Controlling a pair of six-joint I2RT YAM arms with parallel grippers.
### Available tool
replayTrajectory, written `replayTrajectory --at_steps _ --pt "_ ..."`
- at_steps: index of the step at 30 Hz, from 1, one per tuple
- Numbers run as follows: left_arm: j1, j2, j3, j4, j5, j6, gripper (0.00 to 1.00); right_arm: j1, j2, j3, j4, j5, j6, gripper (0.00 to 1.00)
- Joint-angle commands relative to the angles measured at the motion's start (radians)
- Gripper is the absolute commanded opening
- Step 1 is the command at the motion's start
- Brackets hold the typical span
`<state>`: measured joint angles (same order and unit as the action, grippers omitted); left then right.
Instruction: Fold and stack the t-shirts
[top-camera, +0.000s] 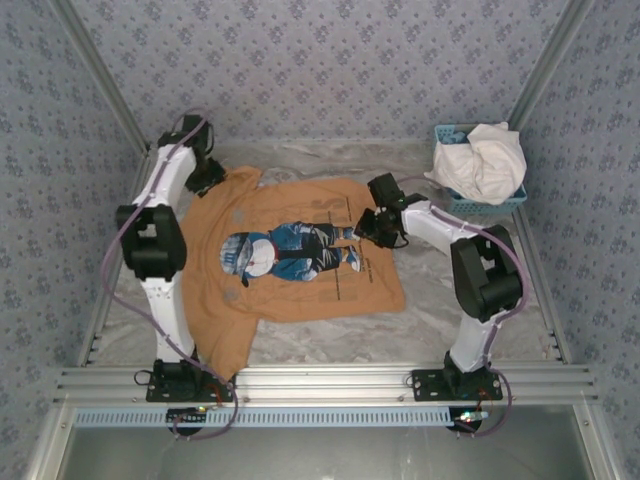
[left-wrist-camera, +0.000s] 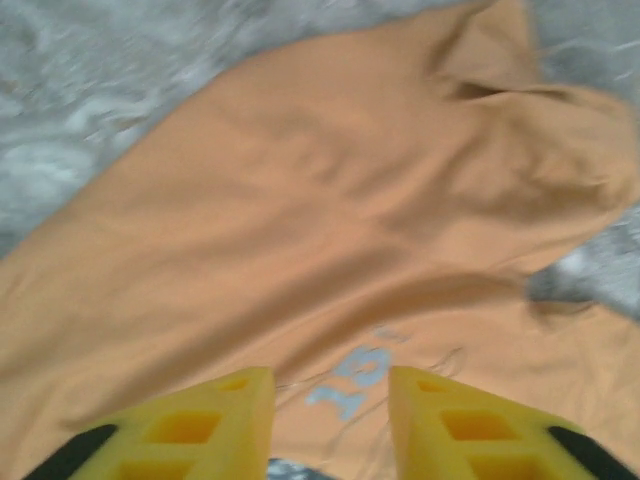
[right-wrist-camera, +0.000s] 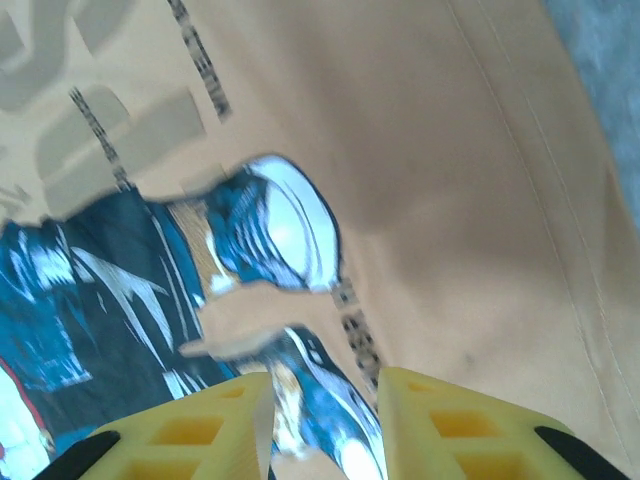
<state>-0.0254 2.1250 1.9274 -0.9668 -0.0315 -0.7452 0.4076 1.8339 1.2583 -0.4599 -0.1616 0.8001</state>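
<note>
The tan-orange t-shirt (top-camera: 300, 290) is soft, matte cloth. It lies spread flat in the middle of the table (top-camera: 340, 340), print side up, with some low wrinkles. Its long axis runs across the table from left to right. Both short sleeves are at the table's left side, one toward the far edge and one toward the near edge. The straight hem, with two lines of stitching, is toward the right side. The cartoon figure (top-camera: 290, 252) lies along the same axis, head to the left and sneakers to the right. The table top is grey with a marbled pattern.

The plain white t-shirt (top-camera: 485, 155) is a crumpled lump in a small light-blue plastic basket (top-camera: 495, 203) at the far right corner of the table.

The left arm (top-camera: 160, 250), white with black joints, reaches along the left side of the table and covers the left edge of the tan-orange shirt. The left gripper (left-wrist-camera: 330, 420) is above the far sleeve. Its blocky yellow fingers (left-wrist-camera: 190, 425) stand apart, and between them I see only the cloth below. The right gripper (right-wrist-camera: 325, 430) is above the figure's sneakers, toward the hem at the table's right side. Its fingers also stand apart, with nothing clamped.
</note>
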Motion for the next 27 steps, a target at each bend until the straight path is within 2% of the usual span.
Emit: replayTrajectory --at_steps 1,5,10,14,17,19,22,24,27 --pt "0.037 0.008 -0.122 0.134 0.147 -0.081 0.3 -0.012 0.105 0.101 0.044 -0.029 -0.04 0.33" --pt "0.042 0.087 -0.107 0.136 0.161 -0.07 0.27 -0.028 0.231 0.195 0.05 -0.039 -0.028 0.3" --pt "0.045 0.236 0.016 0.098 0.171 -0.045 0.27 -0.069 0.339 0.276 -0.018 -0.04 0.034 0.29" --pt "0.051 0.402 0.258 0.039 0.201 -0.035 0.26 -0.107 0.396 0.326 -0.066 -0.043 0.061 0.29" --pt "0.054 0.563 0.536 -0.01 0.247 -0.042 0.27 -0.154 0.445 0.354 -0.043 -0.079 0.087 0.29" --pt "0.052 0.676 0.754 0.004 0.296 -0.064 0.33 -0.186 0.473 0.386 -0.002 -0.108 0.09 0.29" --pt "0.049 0.763 0.998 0.043 0.261 -0.093 0.44 -0.224 0.508 0.481 0.039 -0.121 0.068 0.31" --pt "0.042 0.732 1.036 0.075 0.212 -0.086 0.54 -0.241 0.519 0.547 0.076 -0.166 0.046 0.34" --pt "0.018 0.591 0.977 0.024 0.118 -0.027 0.59 -0.248 0.494 0.638 0.043 -0.183 -0.014 0.39"
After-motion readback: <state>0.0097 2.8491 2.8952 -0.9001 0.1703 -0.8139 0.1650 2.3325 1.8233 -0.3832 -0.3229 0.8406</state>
